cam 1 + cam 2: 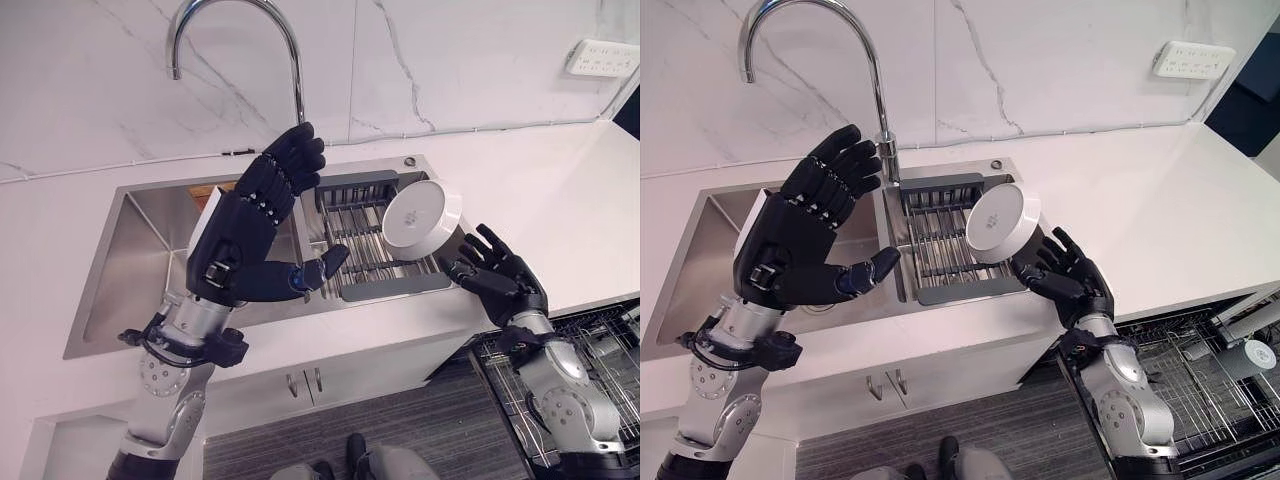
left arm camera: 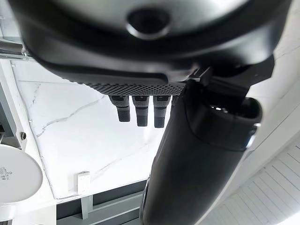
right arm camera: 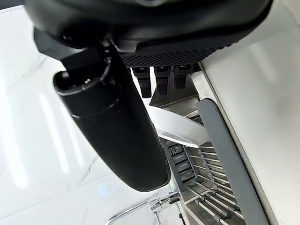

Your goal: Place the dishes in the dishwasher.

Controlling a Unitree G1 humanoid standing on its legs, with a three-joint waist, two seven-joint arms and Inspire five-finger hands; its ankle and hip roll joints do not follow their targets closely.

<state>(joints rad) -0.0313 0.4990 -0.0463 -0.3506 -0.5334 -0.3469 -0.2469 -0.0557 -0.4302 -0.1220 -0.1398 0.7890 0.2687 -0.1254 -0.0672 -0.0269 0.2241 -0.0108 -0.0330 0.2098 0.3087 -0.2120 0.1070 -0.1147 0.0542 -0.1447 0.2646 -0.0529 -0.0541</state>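
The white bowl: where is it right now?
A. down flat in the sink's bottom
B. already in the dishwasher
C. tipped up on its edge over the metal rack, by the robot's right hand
C: the white bowl stands tilted on edge above the metal rack, beside the right hand.

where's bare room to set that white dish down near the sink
Bare counter right of the drying rack, up to the wall socket, and the left sink basin. It is crowded at the rack, where the right hand meets the white dish and the left hand hovers.
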